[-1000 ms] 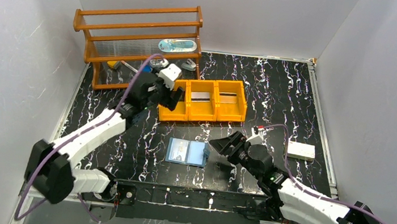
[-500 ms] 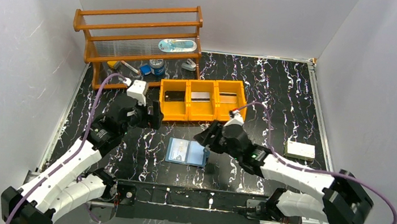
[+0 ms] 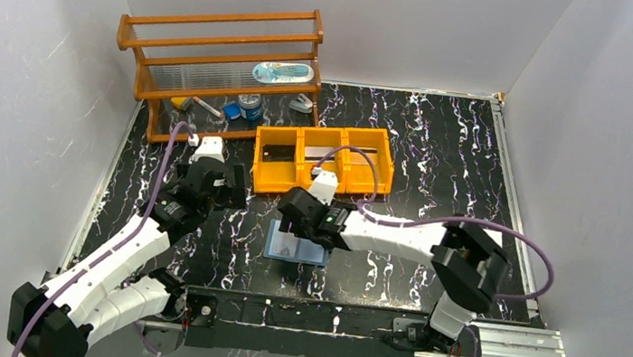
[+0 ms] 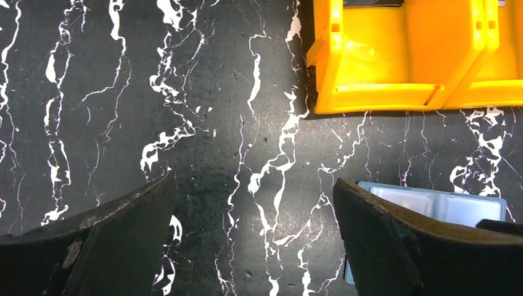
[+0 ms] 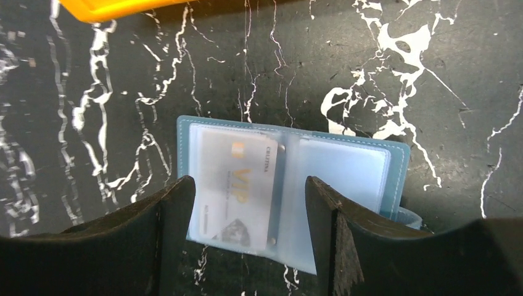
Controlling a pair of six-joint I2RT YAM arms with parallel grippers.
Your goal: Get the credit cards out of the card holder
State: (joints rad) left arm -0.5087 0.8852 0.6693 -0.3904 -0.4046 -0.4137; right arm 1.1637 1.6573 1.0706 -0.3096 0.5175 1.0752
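Note:
The light blue card holder lies open on the black marbled table, in front of the orange tray. In the right wrist view its left pocket holds a silver-grey card marked VIP, and its right pocket looks empty. My right gripper is open and hovers just above the holder, its fingers straddling the card's pocket. My left gripper is open and empty over bare table left of the holder, whose corner shows in the left wrist view. Cards lie in the tray: dark, grey, tan.
The orange three-compartment tray stands just beyond the holder; its front wall shows in the left wrist view. A wooden rack with small items stands at the back left. White walls enclose the table.
My right arm has swung left from the holder's right side to over its left pocket. My left gripper has drawn back from the tray's left compartment toward the near left.

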